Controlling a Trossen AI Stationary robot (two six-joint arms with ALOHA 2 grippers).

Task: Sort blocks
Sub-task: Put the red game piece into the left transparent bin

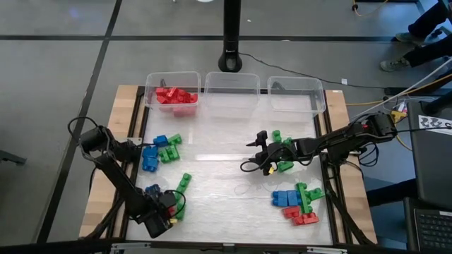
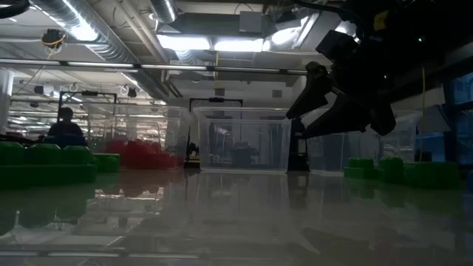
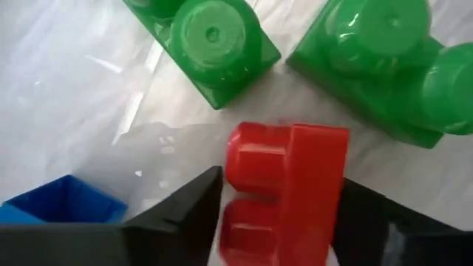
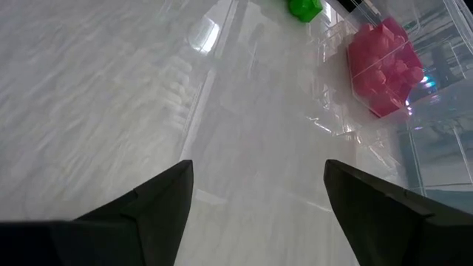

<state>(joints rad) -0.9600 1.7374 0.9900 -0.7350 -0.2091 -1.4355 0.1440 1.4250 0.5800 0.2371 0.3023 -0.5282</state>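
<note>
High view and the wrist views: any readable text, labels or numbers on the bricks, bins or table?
No readable text in any view.
The black-and-white patterned marker right of the table: a pattern, no legible words.
The red studded plastic brick between the left gripper's fingers: no marking visible.

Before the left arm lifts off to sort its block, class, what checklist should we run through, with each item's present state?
1. Red block sits between the left tool's fingers: ok.
2. Grip fully closed on it: cannot tell; the fingers flank it.
3. Neighbouring green blocks clear of the fingers: ok, apart in the left wrist view.
4. Bin with red blocks ready at the table's far left: ok, already holds reds.
5. Right tool out of the path: ok, open over mid-table, holding nothing.
6. Middle bin unobstructed: ok.
</note>
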